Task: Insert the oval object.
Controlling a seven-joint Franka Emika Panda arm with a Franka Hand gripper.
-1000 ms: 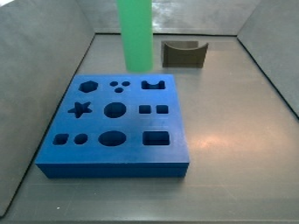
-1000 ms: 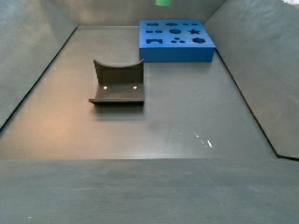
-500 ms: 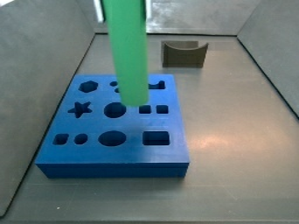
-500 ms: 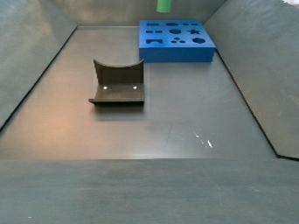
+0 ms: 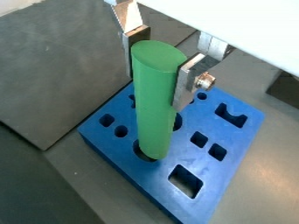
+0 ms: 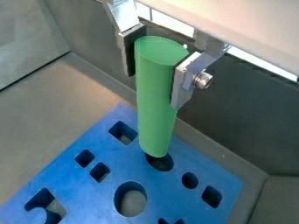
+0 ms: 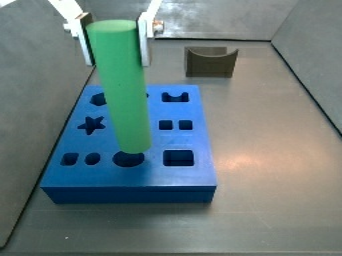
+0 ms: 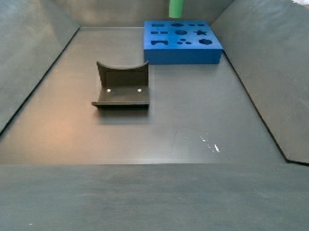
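Observation:
My gripper (image 7: 114, 30) is shut on the top of the oval object (image 7: 123, 90), a long bright green peg held upright. It hangs over the blue block (image 7: 187, 178). The peg's lower end is just above the oval hole in the block's front row. In both wrist views the silver fingers (image 5: 193, 74) (image 6: 187, 74) clamp the peg (image 5: 156, 105) (image 6: 158, 105) from two sides above the block (image 5: 176, 206) (image 6: 70, 201). In a side view only the peg's lower part (image 8: 176, 9) shows above the block (image 8: 182, 54).
A dark brown notched block (image 7: 210, 62) (image 8: 121, 86) stands on the grey floor away from the blue block. Grey walls (image 7: 54, 90) enclose the floor. The blue block has several other shaped holes, among them a star (image 7: 91, 125) and a rectangle (image 7: 178, 157).
The gripper has carried the green peg from the back of the blue block toward its front row and lowered it, so its lower end is now just above the oval hole.

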